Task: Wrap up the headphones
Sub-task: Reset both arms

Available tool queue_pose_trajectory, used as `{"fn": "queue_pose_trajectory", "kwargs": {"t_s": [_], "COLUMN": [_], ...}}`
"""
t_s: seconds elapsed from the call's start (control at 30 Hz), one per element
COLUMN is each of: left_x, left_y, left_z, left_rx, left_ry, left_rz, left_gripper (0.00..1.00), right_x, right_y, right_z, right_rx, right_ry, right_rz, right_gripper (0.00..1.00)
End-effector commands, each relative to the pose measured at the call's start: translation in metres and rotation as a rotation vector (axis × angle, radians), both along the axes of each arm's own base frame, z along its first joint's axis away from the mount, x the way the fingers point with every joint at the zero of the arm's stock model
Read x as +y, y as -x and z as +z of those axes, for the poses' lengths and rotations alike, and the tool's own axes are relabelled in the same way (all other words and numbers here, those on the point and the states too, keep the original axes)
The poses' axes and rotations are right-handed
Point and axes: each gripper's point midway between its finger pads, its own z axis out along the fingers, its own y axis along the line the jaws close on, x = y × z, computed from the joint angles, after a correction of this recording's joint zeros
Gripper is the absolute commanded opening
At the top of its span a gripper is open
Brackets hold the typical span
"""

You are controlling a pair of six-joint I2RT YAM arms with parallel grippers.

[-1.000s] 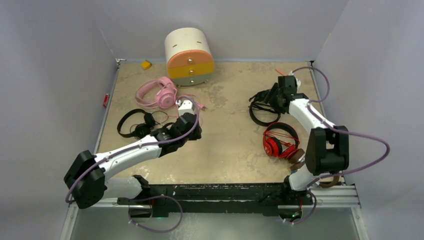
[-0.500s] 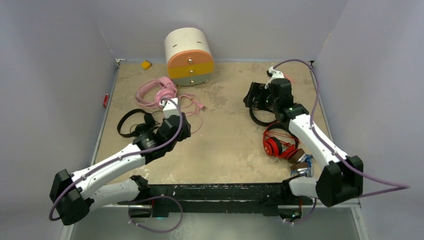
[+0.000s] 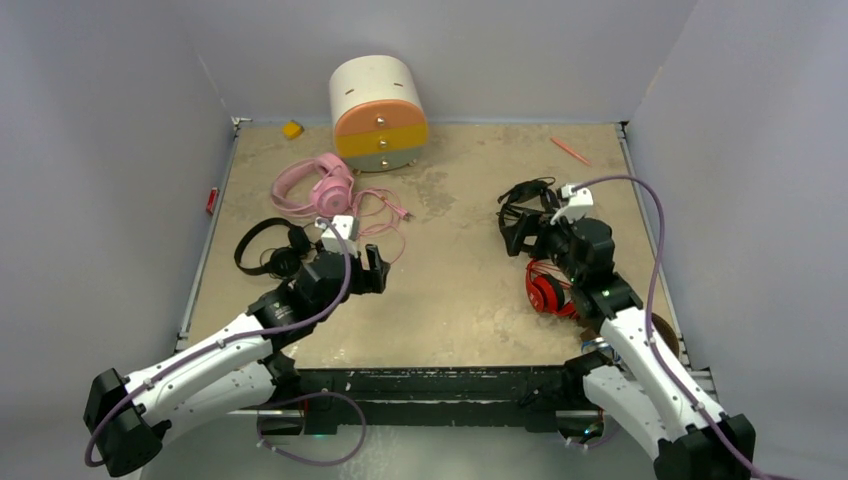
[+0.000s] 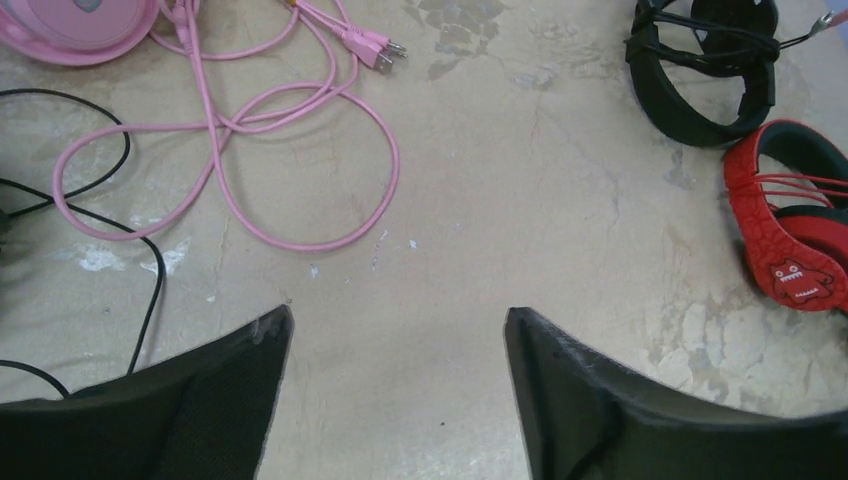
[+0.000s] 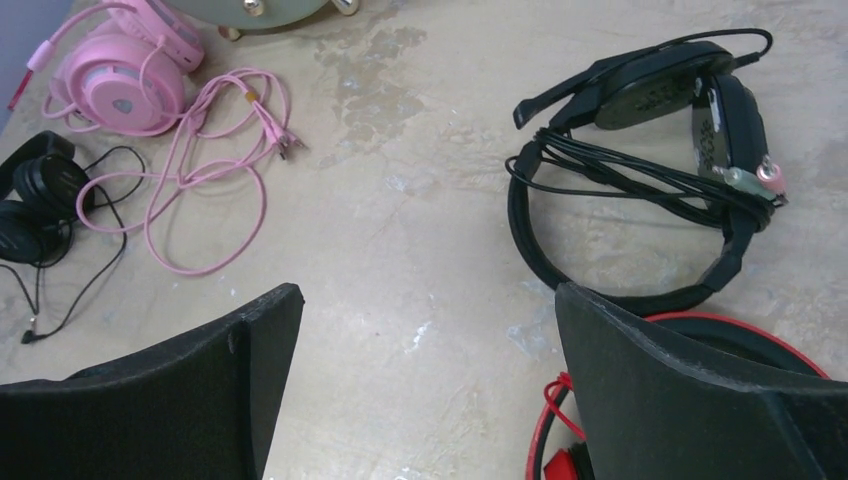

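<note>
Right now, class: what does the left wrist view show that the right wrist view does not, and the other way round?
Only the left wrist: the face printed on the red headphones' earcup, and the left gripper's open fingers. Only the right wrist: the drawer box's base, the black headphones' earcups, the plugs on the black headset, and the right gripper's open fingers. Both: the pink headphones, their loose pink cable, the black headset with its cable wound on, and the red headphones.
</note>
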Motion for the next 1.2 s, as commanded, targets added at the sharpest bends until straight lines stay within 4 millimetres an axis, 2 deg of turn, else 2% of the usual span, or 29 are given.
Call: {"fn": "queue_pose_trajectory", "kwargs": {"t_s": [0.0, 0.07, 0.1, 0.3, 0.4, 0.47, 0.57, 0.7, 0.83, 0.87, 0.97, 1.1, 1.17], "left_x": [-0.001, 0.004, 0.006, 0.018, 0.031, 0.044, 0.063, 0.083, 0.101, 0.109, 0.131, 0.157, 0.168], "left_y": [-0.007, -0.009, -0.01, -0.018, -0.02, -0.023, -0.027, -0.033, -0.057, -0.068, -0.094, -0.118, -0.126], "left_z": [0.011, 0.011, 0.01, 0.001, 0.003, 0.006, 0.018, 0.031, 0.022, 0.021, 0.003, -0.006, -0.01], "left_rx": [-0.091, -0.106, -0.112, -0.179, -0.214, -0.259, -0.355, -0.488, -0.439, -0.42, -0.364, -0.373, -0.353], "left_ry": [-0.004, -0.015, -0.021, -0.077, -0.096, -0.118, -0.132, -0.082, -0.069, -0.09, -0.121, -0.097, -0.094], "left_rz": [-0.018, 0.004, 0.013, 0.049, 0.105, 0.159, 0.239, 0.279, 0.327, 0.354, 0.412, 0.447, 0.461], "left_gripper": [0.86, 0.97, 0.99, 0.98, 0.96, 0.96, 0.96, 1.0, 1.0, 1.0, 1.0, 1.0, 1.0], "right_x": [-0.016, -0.025, -0.03, -0.041, -0.043, -0.046, -0.046, -0.037, -0.059, -0.071, -0.085, -0.108, -0.111], "right_y": [0.004, 0.011, 0.012, 0.019, 0.015, 0.004, -0.005, -0.009, -0.03, -0.037, -0.052, -0.066, -0.071], "right_z": [-0.006, -0.021, -0.026, -0.056, -0.056, -0.05, -0.047, -0.046, -0.041, -0.044, -0.048, -0.058, -0.066], "right_rx": [-0.049, 0.017, 0.037, 0.128, 0.089, 0.001, -0.096, -0.21, -0.249, -0.229, -0.24, -0.263, -0.264], "right_ry": [0.007, -0.02, -0.016, 0.03, 0.07, 0.089, 0.092, 0.152, 0.179, 0.163, 0.166, 0.288, 0.289], "right_rz": [-0.074, -0.147, -0.181, -0.231, -0.22, -0.228, -0.223, -0.125, -0.197, -0.224, -0.262, -0.347, -0.358], "right_gripper": [0.99, 0.99, 0.99, 0.99, 0.99, 0.99, 0.99, 0.98, 0.96, 0.96, 0.95, 0.97, 0.98]}}
